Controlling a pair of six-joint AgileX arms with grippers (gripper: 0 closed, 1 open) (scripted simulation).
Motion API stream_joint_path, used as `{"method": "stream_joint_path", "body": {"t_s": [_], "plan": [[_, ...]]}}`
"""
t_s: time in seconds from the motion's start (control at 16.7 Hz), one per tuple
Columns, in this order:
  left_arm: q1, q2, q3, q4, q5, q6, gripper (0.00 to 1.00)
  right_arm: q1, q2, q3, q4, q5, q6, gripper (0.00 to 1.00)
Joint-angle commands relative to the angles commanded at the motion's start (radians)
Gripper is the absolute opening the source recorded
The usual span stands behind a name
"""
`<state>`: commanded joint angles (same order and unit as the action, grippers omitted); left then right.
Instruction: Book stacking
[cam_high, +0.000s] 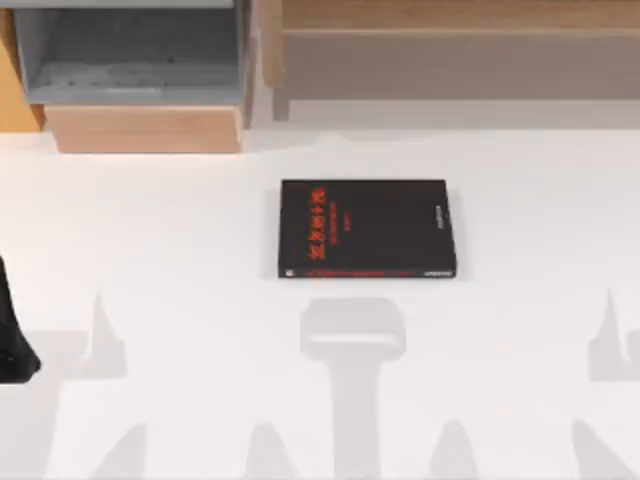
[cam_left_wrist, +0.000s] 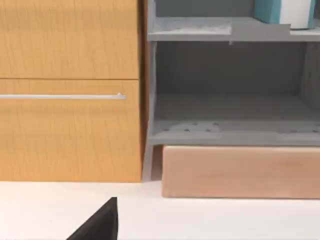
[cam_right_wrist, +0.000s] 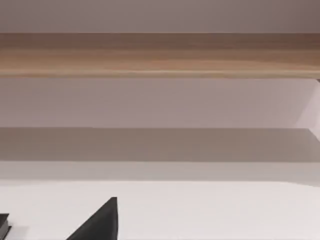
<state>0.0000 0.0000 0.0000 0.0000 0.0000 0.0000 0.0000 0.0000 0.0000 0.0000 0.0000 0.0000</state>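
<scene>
A: Where are the grippers?

B: A bit of the left arm (cam_high: 12, 335) sits at the table's left edge. A black tip of the left gripper (cam_left_wrist: 100, 222) pokes up over the white table (cam_high: 150, 260), facing a wooden cabinet (cam_left_wrist: 70, 90) and a grey shelf unit (cam_left_wrist: 230, 100). A black tip of the right gripper (cam_right_wrist: 100, 222) looks the same, facing a wooden rail (cam_right_wrist: 160, 55). I cannot tell if either one is wide or narrow. Neither holds anything.

A: And the books?

B: The black book (cam_high: 366, 228) with red letters lies flat in the middle of the table, far from both arms. The teal book (cam_left_wrist: 282, 11) stands on the upper grey shelf, showing white pages.

A: How will they feel to pick up?

B: I think each is stiff and flat, with a smooth cover that may slip. A book lying flat is hard to pinch, so I would grab the 2 long edges. The standing teal book looks easier: squeeze its 2 covers so the pages stay shut.
</scene>
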Motion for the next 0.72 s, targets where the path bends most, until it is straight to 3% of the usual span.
{"method": "stream_joint_path", "body": {"t_s": [0.36,0.72], "plan": [[-0.022,0.106,0.097,0.048,-0.019,-0.001,1.00,0.000,0.000,0.000,0.000,0.000,0.000,1.00],[-0.100,0.578,0.436,0.217,-0.085,-0.003,1.00,0.000,0.000,0.000,0.000,0.000,0.000,1.00]]}}
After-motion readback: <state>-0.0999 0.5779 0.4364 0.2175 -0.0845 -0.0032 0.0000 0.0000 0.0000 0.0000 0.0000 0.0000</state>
